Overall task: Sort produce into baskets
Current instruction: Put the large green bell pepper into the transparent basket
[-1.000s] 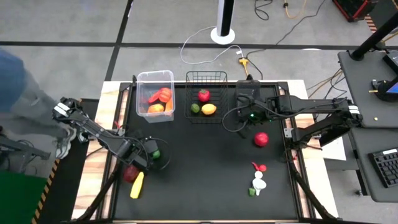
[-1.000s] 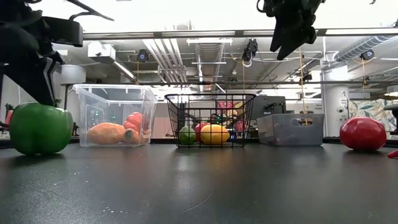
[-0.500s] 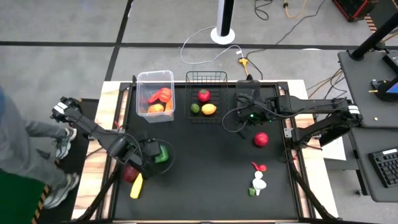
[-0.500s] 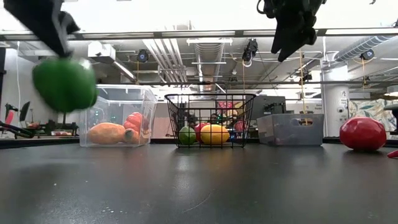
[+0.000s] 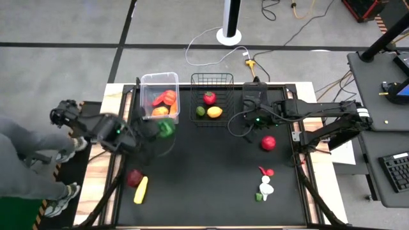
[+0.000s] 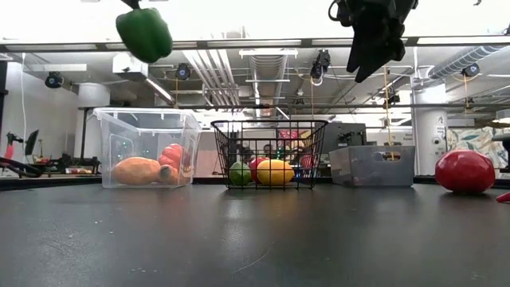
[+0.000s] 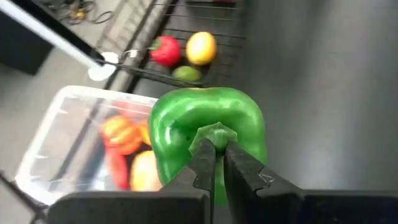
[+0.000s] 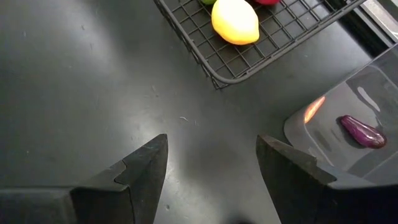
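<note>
Green pepper [image 7: 208,134] pinched by its stem in the closed left claw [image 7: 214,163], held high off the black surface [image 5: 211,172], just beside the near right corner of the clear tub [image 5: 159,96]. Right claw [image 8: 208,163] hangs with jaws apart and nothing between them, above the surface between the wire basket [image 5: 212,99] and the smoky bin [image 5: 254,97]. Red fruit [image 5: 268,142] sits near it.

Glossy green pepper [image 7: 208,127], upper left of low view. Clear tub [image 5: 146,82]: orange and red pieces. Black wire-mesh basket [image 5: 211,78]: red, lime-green and yellow fruit [image 8: 235,21]. Smoky bin [image 8: 348,118]: one purple piece. Black tabletop [image 5: 211,179]: red apple [image 5: 268,143], yellow banana [image 5: 140,190].
</note>
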